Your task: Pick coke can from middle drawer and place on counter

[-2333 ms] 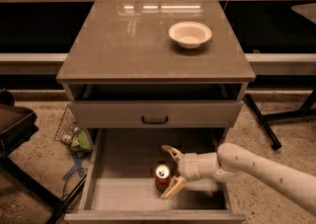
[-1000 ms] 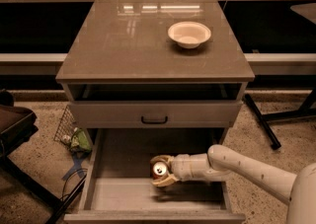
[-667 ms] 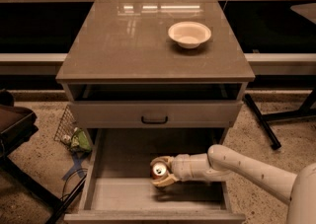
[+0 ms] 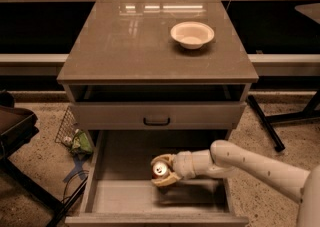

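Grasping is the step in hand. The pale two-finger tool [image 4: 157,171], on the end of a white jointed arm [image 4: 250,163] that reaches in from the right, sits low inside the wide shallow grey middle drawer [image 4: 125,197], which is pulled out toward the camera. The tool's fingers are clamped on the small red cylindrical coke can with a shiny silver lid [image 4: 160,168], one on each side of it. The coke can is near the centre of the drawer, tilted so that its lid faces up and toward the camera. Whether it is clear of the drawer floor I cannot tell.

The pick looks secured, but the place on top is not yet done. The next move calls for raising the coke can straight up and out toward the front, clear of the grey drawer front with a black handle [image 4: 156,116] and of the overhanging edge above it. It then goes over the glossy grey-brown square desk [image 4: 135,41] and comes down upright on a bare part, apart from the white round bowl [image 4: 192,34].
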Robot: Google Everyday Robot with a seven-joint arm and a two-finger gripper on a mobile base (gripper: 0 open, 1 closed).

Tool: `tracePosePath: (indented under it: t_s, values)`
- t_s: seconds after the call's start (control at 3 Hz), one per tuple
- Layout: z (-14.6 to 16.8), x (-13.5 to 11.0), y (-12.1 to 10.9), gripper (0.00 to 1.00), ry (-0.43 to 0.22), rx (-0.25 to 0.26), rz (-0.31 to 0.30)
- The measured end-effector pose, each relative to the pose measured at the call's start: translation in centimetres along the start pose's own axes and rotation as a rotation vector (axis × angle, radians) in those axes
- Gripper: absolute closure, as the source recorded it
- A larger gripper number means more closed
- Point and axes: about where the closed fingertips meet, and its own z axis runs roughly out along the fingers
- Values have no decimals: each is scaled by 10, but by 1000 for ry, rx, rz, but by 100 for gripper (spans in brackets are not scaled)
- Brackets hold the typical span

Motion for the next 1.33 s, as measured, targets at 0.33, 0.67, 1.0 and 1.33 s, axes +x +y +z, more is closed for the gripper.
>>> tracePosePath:
  t_s: [0.33,0.67,1.0,1.33]
  values:
    - [-15,-76,0,100,38,-30,2]
    - [-42,-153,-17,100,96,-27,-21]
    - [-64,-220,-32,100,156,-22,-38]
    - [-88,-275,-48,100,163,-7,-27]
